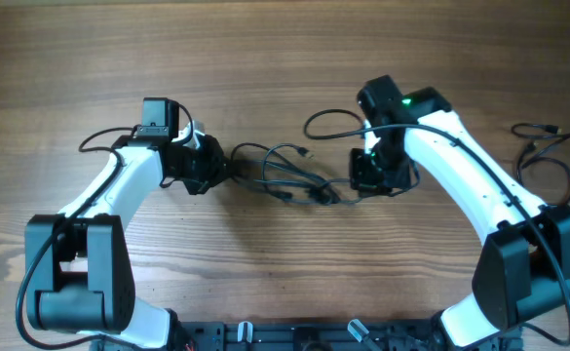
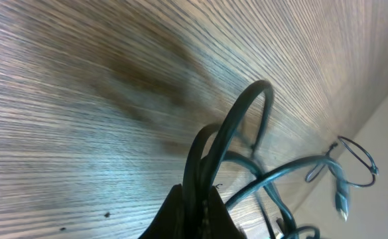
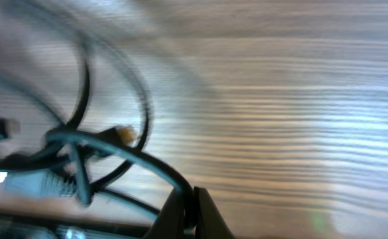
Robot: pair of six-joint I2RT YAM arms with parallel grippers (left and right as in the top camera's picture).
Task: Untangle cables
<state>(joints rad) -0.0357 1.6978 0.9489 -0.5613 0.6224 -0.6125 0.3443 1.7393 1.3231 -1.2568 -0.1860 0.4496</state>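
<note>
A tangle of thin black cables (image 1: 289, 175) lies mid-table between my two arms, with small plug ends. My left gripper (image 1: 224, 171) is at the tangle's left end and is shut on a loop of cable (image 2: 230, 133) that arches up from its jaws (image 2: 203, 209). My right gripper (image 1: 361, 180) is at the tangle's right end and is shut on one cable strand (image 3: 140, 156) that curves out of its jaws (image 3: 190, 209). A plug tip (image 3: 124, 135) shows in the knot in the right wrist view.
Another thin black cable (image 1: 543, 146) lies loose at the far right of the wooden table (image 1: 285, 58). Thicker arm wiring loops (image 1: 328, 122) by the left arm (image 1: 104, 138) and the right arm.
</note>
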